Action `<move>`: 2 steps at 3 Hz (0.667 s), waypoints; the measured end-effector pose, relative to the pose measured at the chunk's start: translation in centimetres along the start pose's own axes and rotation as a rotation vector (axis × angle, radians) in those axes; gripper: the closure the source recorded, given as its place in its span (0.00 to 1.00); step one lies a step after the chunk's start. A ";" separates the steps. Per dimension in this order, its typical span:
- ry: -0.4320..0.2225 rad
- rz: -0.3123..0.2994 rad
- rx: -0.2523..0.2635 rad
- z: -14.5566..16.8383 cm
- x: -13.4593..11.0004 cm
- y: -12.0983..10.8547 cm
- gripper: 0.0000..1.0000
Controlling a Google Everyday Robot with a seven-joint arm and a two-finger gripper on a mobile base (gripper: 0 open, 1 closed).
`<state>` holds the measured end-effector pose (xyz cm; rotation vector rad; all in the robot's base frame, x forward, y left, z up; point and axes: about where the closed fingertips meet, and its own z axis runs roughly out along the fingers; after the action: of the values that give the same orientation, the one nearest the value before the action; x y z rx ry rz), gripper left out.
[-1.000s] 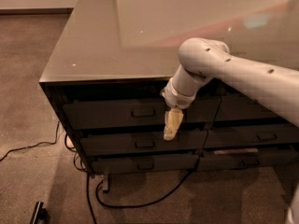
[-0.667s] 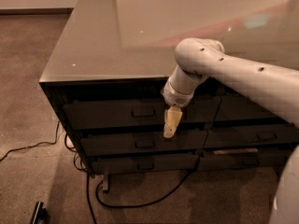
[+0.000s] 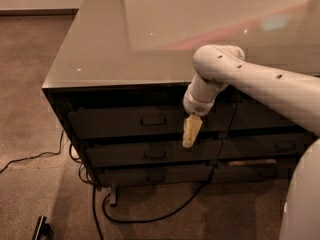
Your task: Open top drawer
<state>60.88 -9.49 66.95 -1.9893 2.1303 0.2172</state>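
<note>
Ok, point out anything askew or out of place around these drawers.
Loose black cables sprawl over the carpet under the cabinet, and a pale strip shows at a lower right-column drawer, its nature unclear. The top drawer sits shut and flush; the tool hangs right of its handle.

The white arm (image 3: 270, 86) comes in from the right side and bends at a rounded joint (image 3: 216, 64) above the top drawer (image 3: 115, 123). From this joint the wrist (image 3: 200, 100) points down and a little to the left. The yellowish end effector (image 3: 192, 131) hangs in front of the top drawer, just to the right of its handle (image 3: 153, 120), with its tip at the drawer's lower edge.
</note>
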 end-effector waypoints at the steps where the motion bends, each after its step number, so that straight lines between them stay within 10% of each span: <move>1: 0.016 0.010 -0.011 0.8 0.9 0.2 0.19; 2: 0.029 -0.008 -0.025 1.1 0.7 1.7 0.42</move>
<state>59.19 -9.78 65.65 -2.0270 2.1467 0.2155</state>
